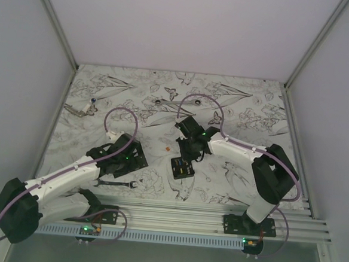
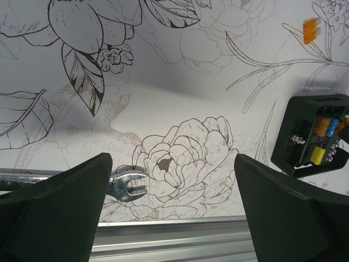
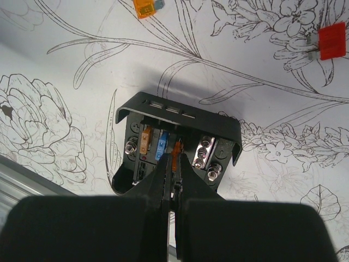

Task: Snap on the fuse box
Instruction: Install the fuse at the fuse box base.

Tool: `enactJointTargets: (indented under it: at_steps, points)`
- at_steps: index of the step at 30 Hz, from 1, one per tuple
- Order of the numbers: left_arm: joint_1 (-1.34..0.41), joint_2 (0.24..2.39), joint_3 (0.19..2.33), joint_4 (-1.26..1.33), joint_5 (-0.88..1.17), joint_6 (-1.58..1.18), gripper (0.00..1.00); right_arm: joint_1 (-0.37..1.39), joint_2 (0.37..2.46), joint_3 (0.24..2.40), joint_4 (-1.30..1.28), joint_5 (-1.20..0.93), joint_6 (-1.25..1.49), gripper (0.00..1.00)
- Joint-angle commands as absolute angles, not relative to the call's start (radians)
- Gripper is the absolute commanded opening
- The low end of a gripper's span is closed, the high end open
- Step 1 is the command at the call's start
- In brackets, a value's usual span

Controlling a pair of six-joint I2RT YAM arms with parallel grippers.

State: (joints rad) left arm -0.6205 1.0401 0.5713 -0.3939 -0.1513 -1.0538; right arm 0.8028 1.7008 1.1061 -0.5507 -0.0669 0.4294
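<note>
- Two arms reach over a surface (image 1: 242,106) printed with flowers and butterflies.
- The fuse box (image 1: 182,168) sits on the surface near the middle, toward the near edge, between the two arms.
- Its top is open. The left wrist view shows orange, blue and yellow fuses inside, and the right wrist view shows silver screw heads beside them.
- The right pincer (image 3: 174,173) hangs straight over the fuse box (image 3: 180,117), its fingers drawn almost together and its tips down inside the open top.
- A small orange fuse (image 3: 175,155) appears to be clenched between those tips, next to a blue one, though the fingers hide most of it.
- The left pincer (image 2: 174,202) is released, its fingers spread wide and low over the surface. It is to the left of the fuse box (image 2: 316,136) and apart from it, with nothing between the fingers.
- A wrench (image 2: 128,184) lies flat just beside the left finger, its forked end pointing into the gap.
- A loose orange fuse (image 3: 144,7) lies on the surface beyond the box, and a red piece (image 3: 331,41) lies well off to one side.
- A second wrench (image 1: 77,108) lies at the back middle of the surface.
</note>
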Motion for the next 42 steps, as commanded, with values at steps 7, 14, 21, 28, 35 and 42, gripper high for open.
enactJointTargets:
  at_steps: [7, 14, 21, 28, 35, 42]
  points:
    - [-0.613, 1.023, 0.552, -0.431, -0.161, -1.04, 0.99, 0.819, 1.753, 1.157, -0.627, -0.001, 0.443, 0.0]
    - [-0.613, 1.022, 0.552, -0.431, -0.154, -1.038, 0.99, 0.823, 1.783, 1.2, -0.673, 0.012, 0.448, 0.0]
    - [-0.614, 1.01, 0.549, -0.431, -0.149, -1.035, 0.99, 0.824, 1.813, 1.234, -0.715, 0.057, 0.461, 0.0]
    - [-0.614, 0.992, 0.539, -0.43, -0.15, -1.033, 0.99, 0.862, 1.86, 1.273, -0.732, 0.096, 0.477, 0.0]
    - [-0.614, 0.969, 0.528, -0.432, -0.144, -1.04, 0.99, 0.864, 1.806, 1.196, -0.672, 0.109, 0.502, 0.0]
    - [-0.614, 0.957, 0.522, -0.433, -0.133, -1.041, 0.99, 0.836, 1.784, 1.107, -0.604, 0.037, 0.501, 0.0]
